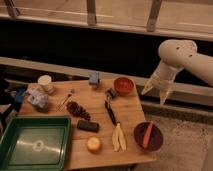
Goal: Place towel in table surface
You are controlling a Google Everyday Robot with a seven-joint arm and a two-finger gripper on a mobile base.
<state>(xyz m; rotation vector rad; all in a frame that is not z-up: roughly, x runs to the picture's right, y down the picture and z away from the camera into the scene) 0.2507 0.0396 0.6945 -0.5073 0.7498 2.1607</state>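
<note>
A crumpled pale blue-and-white cloth, apparently the towel, lies on the wooden table near its left edge. My white arm comes in from the upper right. My gripper hangs off the table's right side, beside the far right corner and well above the tabletop. Its two fingers are spread apart with nothing between them. The gripper is far from the towel, with the whole width of the table between them.
A white cup, a small grey-blue box, an orange bowl, grapes, a black utensil, a banana, a purple bowl with a carrot and a green tray share the table.
</note>
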